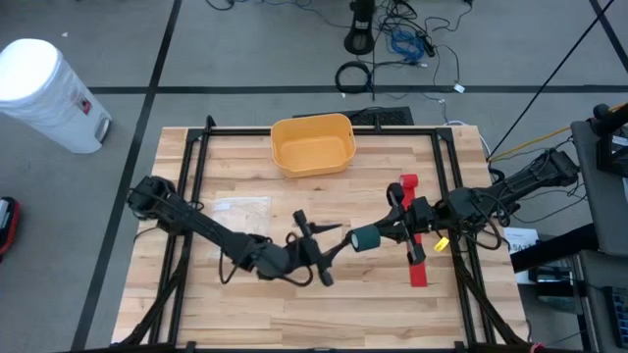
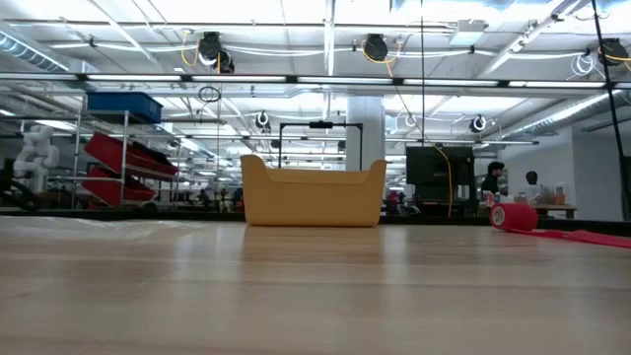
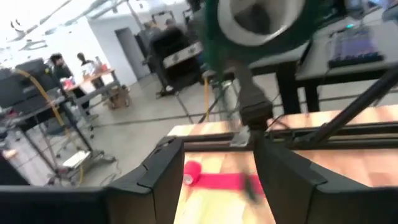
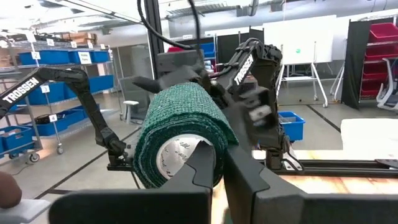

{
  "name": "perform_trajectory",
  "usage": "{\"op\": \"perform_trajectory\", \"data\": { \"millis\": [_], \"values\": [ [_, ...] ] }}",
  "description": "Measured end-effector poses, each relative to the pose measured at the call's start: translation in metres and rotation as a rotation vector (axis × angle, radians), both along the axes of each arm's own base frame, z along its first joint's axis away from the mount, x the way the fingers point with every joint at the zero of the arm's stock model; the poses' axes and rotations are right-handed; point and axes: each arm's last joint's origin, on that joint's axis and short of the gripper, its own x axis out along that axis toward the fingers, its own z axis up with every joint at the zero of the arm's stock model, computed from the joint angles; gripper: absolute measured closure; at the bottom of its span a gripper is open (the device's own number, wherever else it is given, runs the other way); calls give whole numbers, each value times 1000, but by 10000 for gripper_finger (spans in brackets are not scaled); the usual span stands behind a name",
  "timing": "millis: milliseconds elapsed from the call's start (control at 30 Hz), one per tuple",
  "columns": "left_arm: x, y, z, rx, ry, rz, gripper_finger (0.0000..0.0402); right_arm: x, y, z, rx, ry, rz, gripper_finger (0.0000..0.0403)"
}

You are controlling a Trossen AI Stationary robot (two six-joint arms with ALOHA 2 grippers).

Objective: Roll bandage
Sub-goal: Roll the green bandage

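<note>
Your right tool (image 1: pixel 378 236) is clamped on the green bandage roll (image 1: pixel 364 238), with one finger through the cardboard core and the other against the outer wrap, as the right wrist view shows; that holds the roll up off the table (image 1: pixel 245 324) with its side turned toward the other arm, which I judge is meant to give that arm a free face to work on. Your left tool (image 1: pixel 324 250) sits just beside the roll on the side away from the right arm, fingers spread apart with nothing between them, and the roll (image 3: pixel 258 25) hangs ahead of them in its wrist view. Both tools meet near the middle of the table, well apart from the yellow bin (image 1: pixel 312 143) at the far edge, so you have open board toward the near edge. Mind the red bandage (image 1: pixel 413 235), its strip lying unrolled on the table directly under the right arm: any drop there would land on it.
</note>
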Motion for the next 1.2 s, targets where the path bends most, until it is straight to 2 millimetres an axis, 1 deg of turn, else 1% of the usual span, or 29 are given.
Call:
{"op": "perform_trajectory", "data": {
  "millis": [133,200,267,333,500,533,633,833,1033,1200],
  "values": [
    [2,5,-2,5,19,11,207,0,0,0,0,0,0,392],
    [2,5,-3,10,28,11,218,0,0,0,0,0,0,392],
    [3,6,-3,20,32,13,238,0,0,0,0,0,1,392],
    [3,6,-3,46,45,7,269,0,0,0,0,0,1,392],
    [3,6,-3,61,53,-18,375,0,0,0,0,0,1,392],
    [4,7,-3,63,54,-15,388,0,0,0,0,2,1,392],
    [5,11,-3,68,57,11,391,2,1,-2,-2,11,2,392],
    [5,19,-3,130,92,127,398,9,4,-8,-11,37,2,392],
    [5,24,-1,186,120,240,399,10,4,-8,-9,31,1,392],
    [6,32,1,173,106,302,400,10,4,-8,-9,32,1,392]
  ]
}}
